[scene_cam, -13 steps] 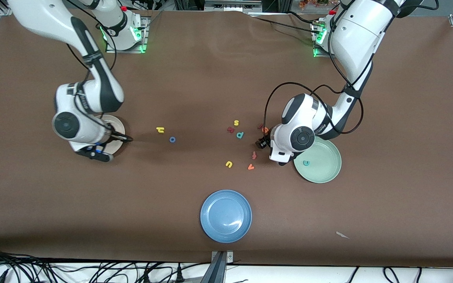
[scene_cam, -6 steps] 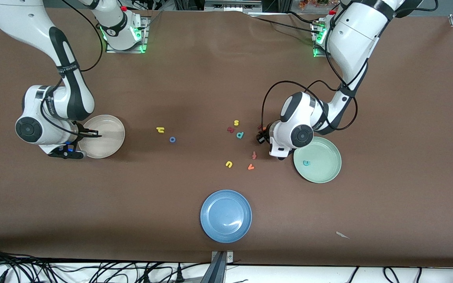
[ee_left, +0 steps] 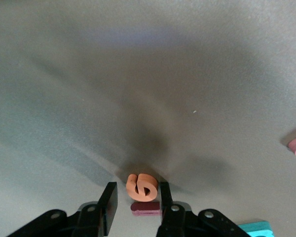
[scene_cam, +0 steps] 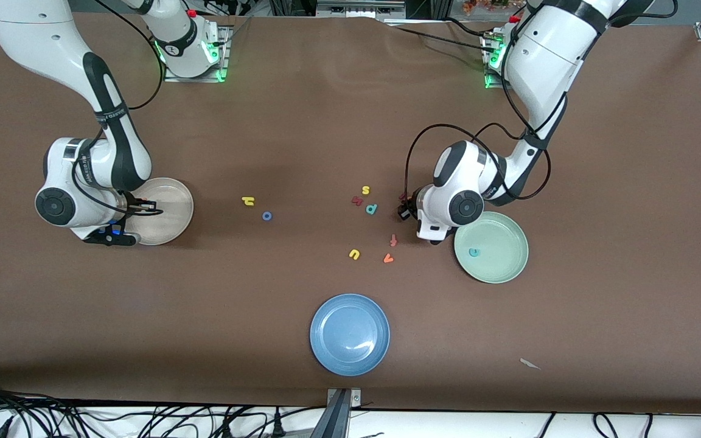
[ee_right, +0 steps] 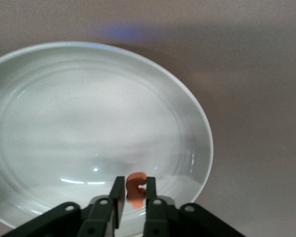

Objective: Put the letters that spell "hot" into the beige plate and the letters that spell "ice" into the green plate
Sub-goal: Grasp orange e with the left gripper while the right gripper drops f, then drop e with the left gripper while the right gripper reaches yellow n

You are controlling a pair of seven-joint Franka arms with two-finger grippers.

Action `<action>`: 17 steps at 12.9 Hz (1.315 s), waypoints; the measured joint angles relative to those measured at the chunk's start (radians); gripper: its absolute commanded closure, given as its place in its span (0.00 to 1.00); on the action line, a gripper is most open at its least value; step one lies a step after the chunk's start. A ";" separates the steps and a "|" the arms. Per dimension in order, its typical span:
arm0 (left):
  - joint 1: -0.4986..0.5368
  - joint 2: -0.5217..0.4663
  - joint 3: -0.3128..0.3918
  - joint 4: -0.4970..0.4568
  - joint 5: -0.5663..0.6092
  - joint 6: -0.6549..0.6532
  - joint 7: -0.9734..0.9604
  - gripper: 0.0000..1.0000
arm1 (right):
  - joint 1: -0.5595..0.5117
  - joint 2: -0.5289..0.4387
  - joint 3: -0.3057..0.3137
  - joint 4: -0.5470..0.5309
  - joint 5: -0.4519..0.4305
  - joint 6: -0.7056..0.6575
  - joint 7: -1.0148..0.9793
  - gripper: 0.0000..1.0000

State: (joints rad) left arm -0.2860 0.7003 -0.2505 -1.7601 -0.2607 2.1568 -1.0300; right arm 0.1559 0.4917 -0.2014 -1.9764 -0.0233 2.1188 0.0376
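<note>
So the left gripper is parked low on the tabletop just beside the green plate, fingers apart around the orange e, with the maroon bar touching it. A teal c is already in that plate. Well apart from it, toward the right arm's end, the right gripper is held over the beige plate, an orange letter between its fingers; clamped or not, can't be told tbh. The yellow h and blue o are left between the plates.

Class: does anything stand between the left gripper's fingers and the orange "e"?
Nothing visible does: the orange "e" lies between the left gripper's open fingers. The maroon "i" lies against it in the same gap. The right gripper is over the beige plate.
</note>
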 measured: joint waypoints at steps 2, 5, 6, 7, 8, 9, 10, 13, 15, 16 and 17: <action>0.000 0.000 -0.001 0.000 0.000 0.000 0.000 0.89 | 0.000 -0.003 0.000 0.004 0.000 0.005 0.000 0.04; 0.000 -0.001 -0.001 0.000 0.000 0.003 0.000 0.96 | 0.004 -0.025 0.003 0.013 0.000 0.005 0.005 0.03; 0.000 -0.002 -0.001 0.000 0.000 0.004 0.000 0.96 | 0.006 -0.039 0.012 0.015 0.001 0.002 0.013 0.03; 0.000 -0.006 -0.001 0.000 0.000 0.004 0.000 0.96 | 0.007 -0.055 0.029 0.015 0.001 -0.001 0.020 0.03; 0.001 -0.017 -0.001 0.001 0.000 0.000 0.000 0.96 | 0.008 -0.072 0.052 0.015 0.003 -0.005 0.031 0.03; 0.004 -0.034 0.000 0.004 0.000 -0.017 0.000 0.96 | 0.009 -0.089 0.083 0.015 0.005 -0.009 0.056 0.03; 0.013 -0.054 0.002 0.011 0.000 -0.050 0.002 0.96 | 0.010 -0.102 0.120 0.015 0.006 -0.012 0.113 0.03; 0.068 -0.097 0.009 0.048 0.044 -0.150 0.046 0.96 | 0.020 -0.113 0.235 0.015 0.007 -0.016 0.406 0.02; 0.115 -0.102 0.013 0.059 0.131 -0.161 0.097 0.96 | 0.030 -0.112 0.275 0.013 0.007 -0.015 0.617 0.02; 0.137 -0.101 0.015 0.060 0.158 -0.162 0.139 0.96 | 0.030 -0.111 0.290 0.010 0.009 -0.015 0.719 0.02; 0.161 -0.099 0.017 0.060 0.171 -0.162 0.202 0.95 | 0.030 -0.110 0.306 0.006 0.014 -0.009 0.844 0.02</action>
State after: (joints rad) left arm -0.1245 0.6011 -0.2331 -1.7001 -0.0899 1.9947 -0.8284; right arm 0.1858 0.3821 0.1045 -1.9704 -0.0096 2.1094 0.8820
